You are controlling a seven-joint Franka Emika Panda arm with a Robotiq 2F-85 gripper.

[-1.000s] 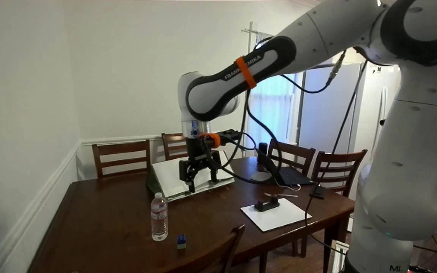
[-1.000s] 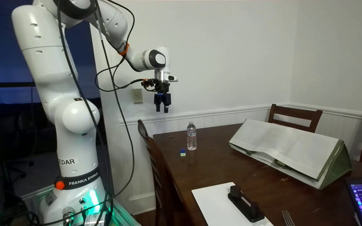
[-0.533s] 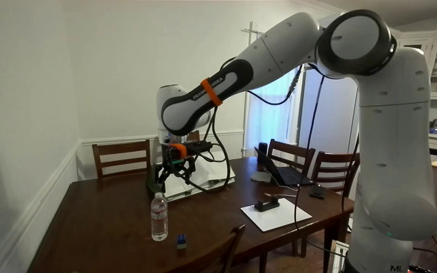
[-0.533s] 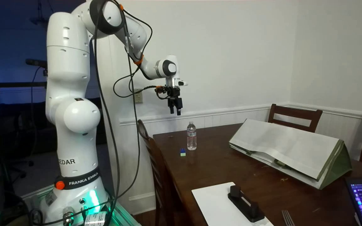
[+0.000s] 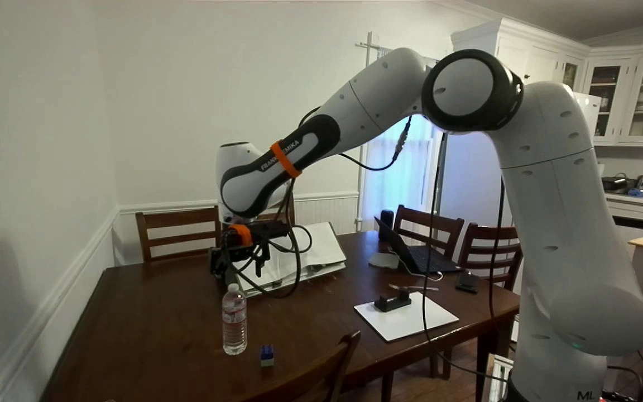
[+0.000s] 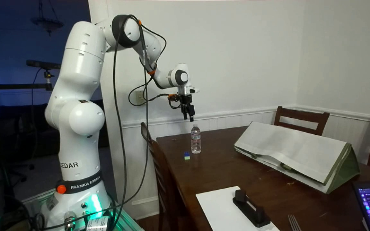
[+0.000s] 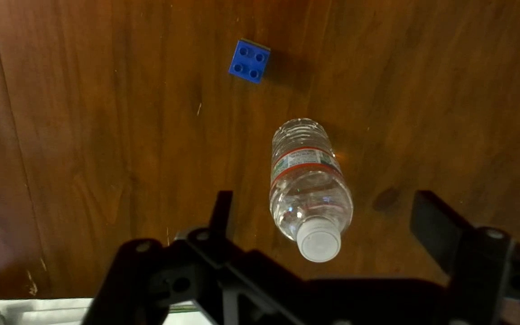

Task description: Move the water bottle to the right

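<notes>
Dark brown wooden table (image 6: 217, 173), lower right of frame in an exterior view. Directly on it: clear plastic water bottle (image 6: 196, 141), upright, centre; small blue-and-green block (image 6: 187, 156), just beside the bottle; white rectangular board (image 6: 217, 207), lower centre; white-and-green triangular easel (image 6: 294, 150), right; grey fork (image 6: 294, 222), bottom edge.

The white robot arm's (image 6: 87, 118) ring-shaped black band (image 6: 79, 186) reads "FRANKA EMIKA"; its white casing (image 6: 78, 150), "EDAR", "ML"; its forearm (image 5: 265, 177), "FRANK…MIKA".
</notes>
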